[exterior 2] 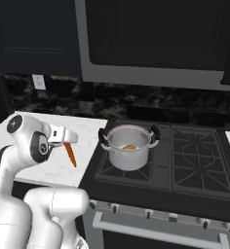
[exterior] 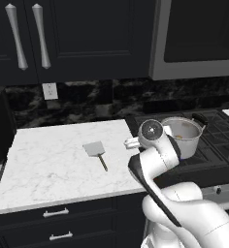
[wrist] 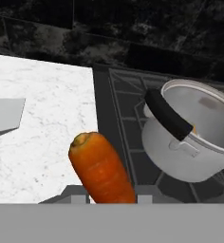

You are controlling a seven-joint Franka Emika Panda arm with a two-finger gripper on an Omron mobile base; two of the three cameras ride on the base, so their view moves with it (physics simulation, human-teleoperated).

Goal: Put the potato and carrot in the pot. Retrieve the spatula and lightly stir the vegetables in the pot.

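We log the claw (exterior 2: 67, 144) pinching the carrot (exterior 2: 70, 154) above the table's (exterior: 48, 160) stove-side edge, bound for the pot (exterior 2: 129, 153) already holding the potato (exterior 2: 129, 147).

A white marble counter (exterior: 53, 160) runs just left of a black gas stove (exterior 2: 185, 160), with dark drawers (exterior: 58, 227) carrying silver pulls beneath it. Behind the counter stands a black veined stone backsplash (exterior: 102, 99) bearing a white outlet (exterior: 50, 90). Above the counter hang dark cabinets (exterior: 77, 34) with long silver handles, and a steel-framed microwave (exterior 2: 156, 44) sits over the stove.
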